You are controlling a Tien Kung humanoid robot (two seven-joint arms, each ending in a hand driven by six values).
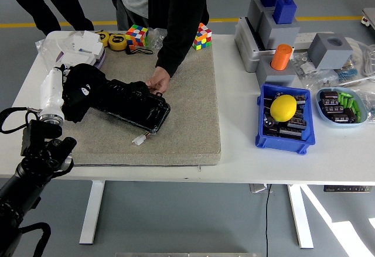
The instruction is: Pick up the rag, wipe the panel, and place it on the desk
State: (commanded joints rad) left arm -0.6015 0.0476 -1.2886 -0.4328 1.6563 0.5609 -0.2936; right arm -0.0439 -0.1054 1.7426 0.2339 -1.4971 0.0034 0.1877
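A black glossy panel (137, 106) lies on the beige mat (187, 105), its left end under the rag. My left hand (65, 87), white-sleeved, is shut on the black rag (82, 91) at the panel's left end, near the mat's left edge. A person stands at the far side; one hand (157, 81) holds the panel's far right corner. A small white connector (139, 140) sticks out at the panel's near edge. My right arm is out of the picture.
White boxes in plastic (76, 49) sit at the back left, just behind the rag. Tape rolls (117, 41) and two colour cubes (136, 36) line the mat's far edge. A blue bin with a yellow lemon (283, 108) and grey blocks (275, 26) stand on the right.
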